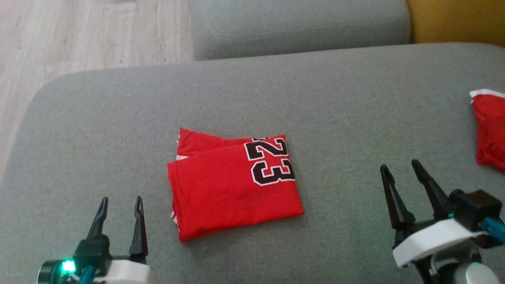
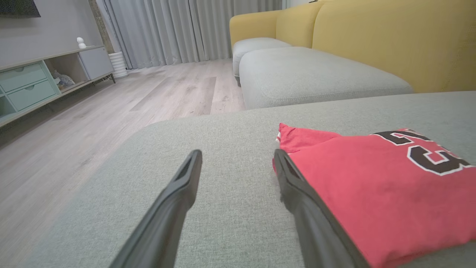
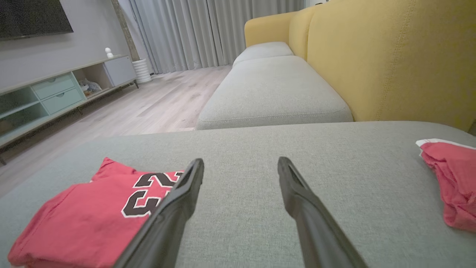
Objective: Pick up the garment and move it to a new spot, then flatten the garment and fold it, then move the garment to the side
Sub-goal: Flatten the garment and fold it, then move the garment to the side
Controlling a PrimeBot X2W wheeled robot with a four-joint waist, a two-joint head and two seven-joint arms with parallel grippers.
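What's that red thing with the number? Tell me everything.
It is a red jersey of soft thin fabric, folded into a flat rectangle of several layers. A black 23 outlined in white sits sideways on top, and white trim peeks out at the edges. It lies mid-way across the grey sofa cushion. The left gripper and right gripper flank it, open, not touching.
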